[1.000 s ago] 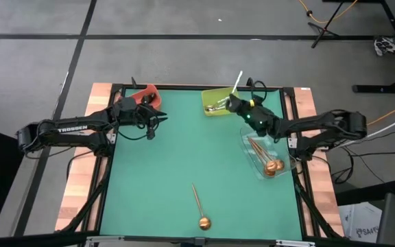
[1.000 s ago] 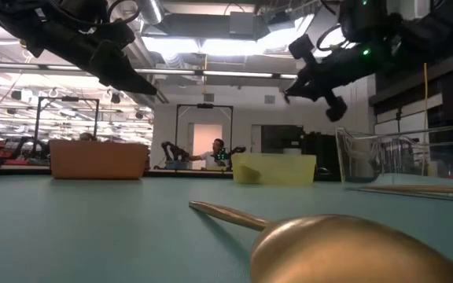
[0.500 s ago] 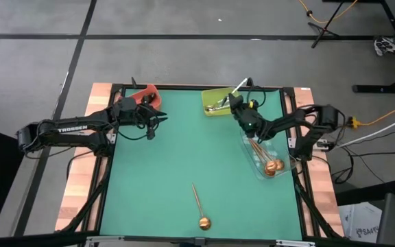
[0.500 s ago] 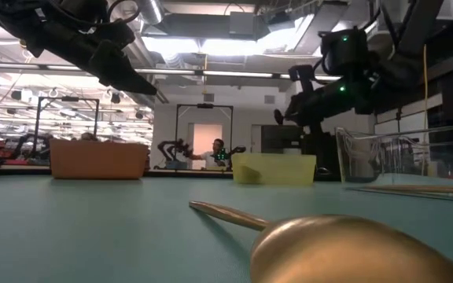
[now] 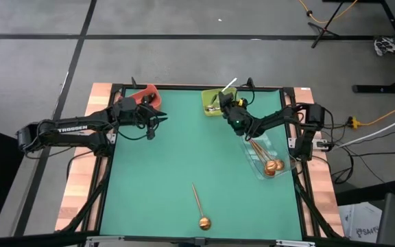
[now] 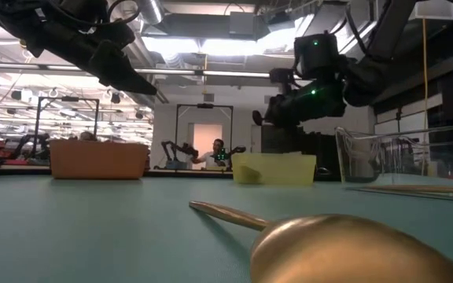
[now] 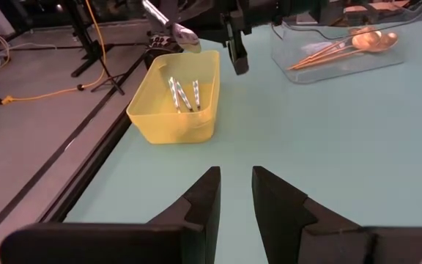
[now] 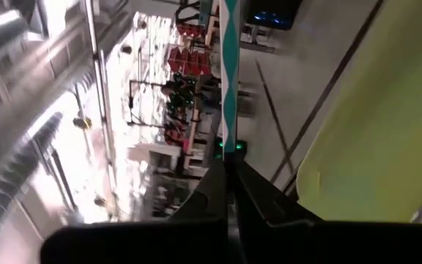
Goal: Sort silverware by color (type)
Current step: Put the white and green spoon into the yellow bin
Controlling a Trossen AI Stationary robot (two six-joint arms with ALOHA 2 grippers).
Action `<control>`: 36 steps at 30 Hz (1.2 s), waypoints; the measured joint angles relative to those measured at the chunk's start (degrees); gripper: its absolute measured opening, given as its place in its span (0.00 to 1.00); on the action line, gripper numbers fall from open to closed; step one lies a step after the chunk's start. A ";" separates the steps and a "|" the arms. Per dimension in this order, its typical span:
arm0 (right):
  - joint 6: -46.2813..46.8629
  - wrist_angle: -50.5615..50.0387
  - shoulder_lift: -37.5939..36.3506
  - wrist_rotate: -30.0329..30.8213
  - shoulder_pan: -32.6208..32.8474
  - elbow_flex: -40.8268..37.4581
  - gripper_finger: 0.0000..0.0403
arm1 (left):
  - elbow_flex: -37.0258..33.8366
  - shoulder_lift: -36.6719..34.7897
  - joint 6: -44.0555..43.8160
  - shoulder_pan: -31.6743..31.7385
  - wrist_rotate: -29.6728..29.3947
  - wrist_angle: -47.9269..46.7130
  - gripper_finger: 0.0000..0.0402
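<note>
My right gripper (image 5: pixel 227 101) hovers over the yellow-green bin (image 5: pixel 214 108) at the far edge, shut on a shiny silver spoon (image 5: pixel 230 84). More silver spoons (image 7: pixel 184 94) lie in that bin. One copper-gold spoon (image 5: pixel 198 204) lies flat on the green mat near the near edge, round bowl toward me. Other copper-gold spoons (image 5: pixel 265 158) lie in the clear bin (image 5: pixel 278 147) on the right. My left gripper (image 5: pixel 158 119) hangs in the air beside the red bin (image 5: pixel 145 95), open by a narrow gap and holding nothing. No black spoons show. My right gripper pinches the silver spoon between its two shut fingers (image 8: pixel 218 192), seen edge-on in its wrist view. The spoon's free part (image 5: pixel 232 82) sticks out beyond the fingers toward the far edge, lifted clear above the yellow-green bin. Which end is held I cannot tell.
The three bins stand along the far and right edges: red at far left, yellow-green (image 6: pixel 274 168) at far middle, clear (image 6: pixel 399 161) on the right. The mat's middle (image 5: pixel 184 151) is bare green. People and equipment show far off in the room.
My right gripper has swung toward the table's left and come down, from beside the clear bin to over the yellow-green bin, carrying the silver spoon, which has tipped more toward the right. My left arm has kept still.
</note>
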 joint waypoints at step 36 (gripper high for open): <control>14.03 -24.97 2.30 9.42 2.84 7.76 0.00 | 0.00 -0.02 0.00 0.02 -1.64 -0.02 0.18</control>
